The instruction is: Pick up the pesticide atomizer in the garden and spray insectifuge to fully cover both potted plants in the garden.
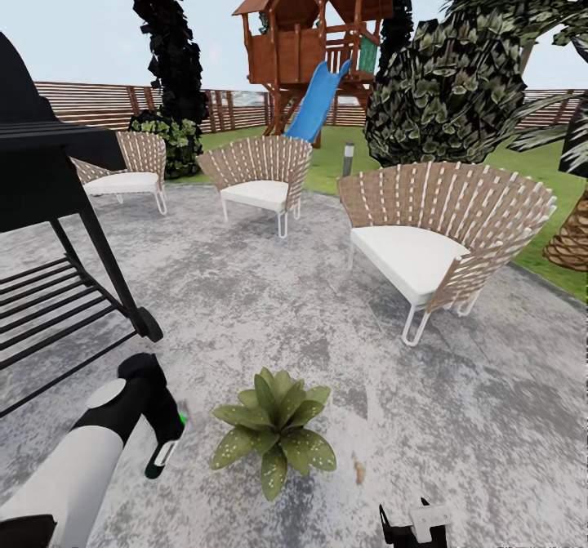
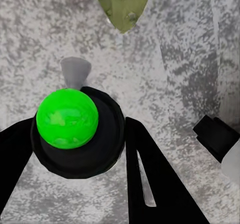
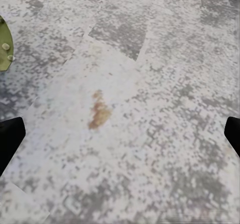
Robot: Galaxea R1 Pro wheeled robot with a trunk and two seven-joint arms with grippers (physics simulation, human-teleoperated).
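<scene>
One potted plant, a rosette of broad green leaves speckled white, sits on the grey patio near the front; the leaves hide its pot. My left gripper hangs just left of it, shut on the pesticide atomizer, a round black bottle with a green ball-shaped top and a grey nozzle. In the left wrist view the atomizer's green-capped dark top sits between my black fingers, with a leaf tip just beyond. My right gripper is low at the front right, open over bare paving, with a leaf edge at one side.
A black grill stand rises close on the left. Three woven chairs with white cushions ring the patio behind the plant. Beyond are lawn, a wooden playhouse with blue slide, shrubs and a slatted fence.
</scene>
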